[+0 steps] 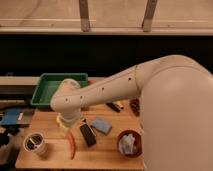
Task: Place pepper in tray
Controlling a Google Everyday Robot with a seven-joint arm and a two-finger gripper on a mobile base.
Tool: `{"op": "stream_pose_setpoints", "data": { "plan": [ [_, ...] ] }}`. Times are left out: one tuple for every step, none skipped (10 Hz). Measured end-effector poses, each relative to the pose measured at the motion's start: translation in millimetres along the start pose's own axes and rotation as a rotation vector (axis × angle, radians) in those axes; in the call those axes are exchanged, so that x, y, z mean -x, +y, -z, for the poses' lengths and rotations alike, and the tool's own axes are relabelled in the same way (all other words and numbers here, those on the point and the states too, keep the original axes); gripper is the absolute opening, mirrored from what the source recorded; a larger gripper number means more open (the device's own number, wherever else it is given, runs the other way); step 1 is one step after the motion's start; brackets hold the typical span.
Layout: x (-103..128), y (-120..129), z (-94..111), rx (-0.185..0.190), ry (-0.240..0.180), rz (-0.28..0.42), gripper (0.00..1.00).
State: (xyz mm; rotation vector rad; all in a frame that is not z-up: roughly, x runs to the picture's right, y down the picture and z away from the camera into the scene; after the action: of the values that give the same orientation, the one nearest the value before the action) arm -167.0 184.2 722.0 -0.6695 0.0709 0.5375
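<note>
**Likely reach phase: grasp on pepper not confirmed**

I have the arm stretched leftward across the wooden surface, wrist end bent down at the front-left. The pincer sits under that wrist, low over the surface, just in front of the tray's near wall and a little behind the pepper. The arm covers it, so I cannot tell how far open it is or whether it has hold of anything. Nothing visibly hangs from it.

The pepper lies flat on the surface near the front edge. It is red-orange and slim, pointing roughly front to back, just in front of the pincer. A bit of orange-yellow fruit peeks out at the wrist's left side. A black rectangular object lies just right of the pepper and a blue pad beyond that. A metal cup stands to the left, and a reddish-brown bowl with something pale in it to the right.

The green tray is at the back-left, partly behind the arm.

My read is that the step in hand is approach, with pick and place both left to do. The next move calls for dropping onto the pepper's middle and closing across its narrow width. It has to stay clear of the black object and the fruit, then lift and carry back-left over the tray wall.
</note>
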Motion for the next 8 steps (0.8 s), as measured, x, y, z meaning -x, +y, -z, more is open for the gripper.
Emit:
{"op": "stream_pose_setpoints", "data": {
  "plan": [
    [3.3,12.4,-0.1,0.004,0.003,0.047,0.80],
    [0.4,8.6,-0.4,-0.002,0.007,0.044,0.80],
    [0.6,9.0,-0.4,-0.001,0.007,0.044,0.80],
    [1.5,9.9,-0.4,-0.001,0.007,0.046,0.80],
    [2.2,10.4,-0.8,0.002,0.006,0.046,0.80],
    [2.3,10.4,-2.5,0.010,0.008,0.043,0.80],
    [6.2,13.3,-8.8,0.024,0.008,0.043,0.80],
    [12.0,17.9,-21.9,0.045,0.007,0.044,0.80]
  ]
}}
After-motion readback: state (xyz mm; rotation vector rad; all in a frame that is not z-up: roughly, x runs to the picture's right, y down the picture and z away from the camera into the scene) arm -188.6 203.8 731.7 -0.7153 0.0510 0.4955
